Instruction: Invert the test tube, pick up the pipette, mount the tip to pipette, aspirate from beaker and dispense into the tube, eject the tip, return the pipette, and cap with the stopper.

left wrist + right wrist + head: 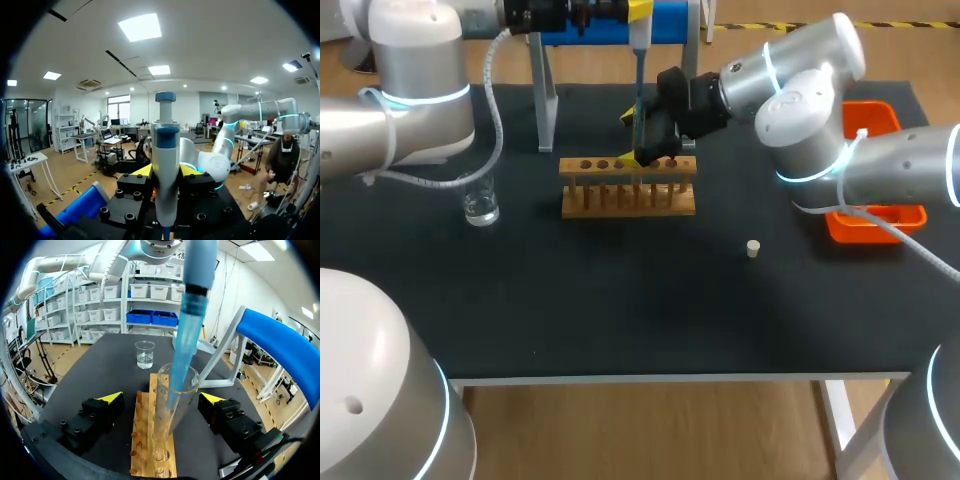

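The white and blue pipette (165,150) stands upright in my left gripper (165,172), which is shut on its body, above the rack (628,188). Its blue tip (182,345) reaches down into the mouth of the clear test tube (170,410). The tube stands upright in the wooden rack (150,445). My right gripper (162,399) is open, one yellow fingertip on each side of the tube, neither touching the glass. In the head view this gripper (655,150) sits just behind the rack. A small pale stopper (753,248) lies on the black table to the rack's right.
A glass beaker (480,200) with clear liquid stands left of the rack; the right wrist view has the beaker (145,354) ahead of the fingers. The blue and white pipette stand (545,100) is at the back. An orange tray (875,225) sits at the right edge.
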